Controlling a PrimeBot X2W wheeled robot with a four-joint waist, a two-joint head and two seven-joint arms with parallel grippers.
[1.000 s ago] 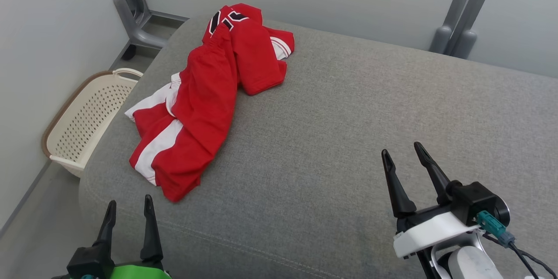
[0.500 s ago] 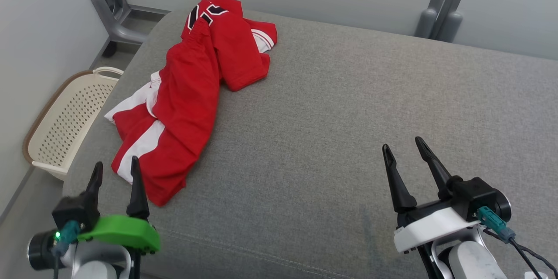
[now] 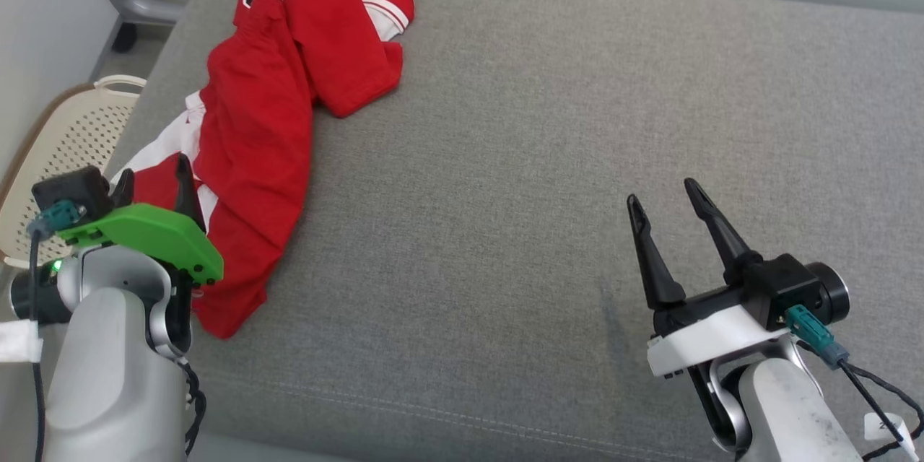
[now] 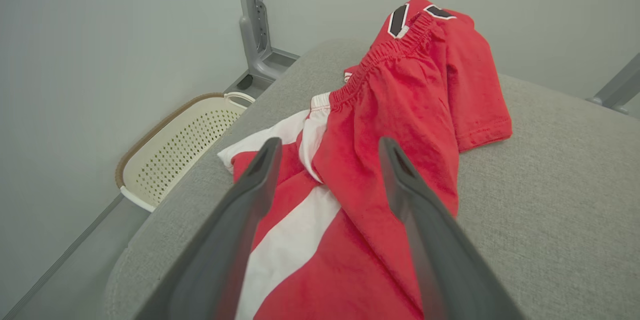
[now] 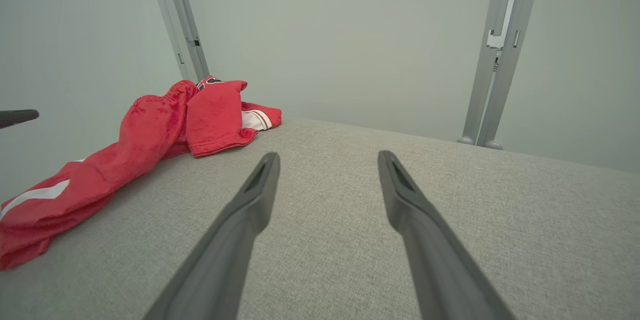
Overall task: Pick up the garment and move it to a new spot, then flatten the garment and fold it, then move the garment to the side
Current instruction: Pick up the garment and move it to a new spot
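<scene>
The garment (image 3: 267,123) is red with white stripes and a black-and-white patch, lying crumpled along the left side of the grey cushion (image 3: 541,159). Its near end lies at the cushion's front left. My left gripper (image 3: 155,177) is open and hovers over the garment's near white-striped part; in the left wrist view the garment (image 4: 380,125) spreads between and beyond the open left gripper (image 4: 330,147). My right gripper (image 3: 664,195) stands open above bare cushion at the right, far from the garment (image 5: 150,135), with nothing between its fingers (image 5: 260,185).
A cream perforated basket (image 3: 61,144) stands on the floor left of the cushion, also the basket (image 4: 175,145) in the left wrist view. Grey metal posts (image 5: 500,50) rise behind the cushion against a pale wall. Bare cushion stretches across the middle and right.
The head camera has tilted down and shifted, so the scene slid up and left. My left arm has reached forward over the garment's near end. The right gripper barely moved.
</scene>
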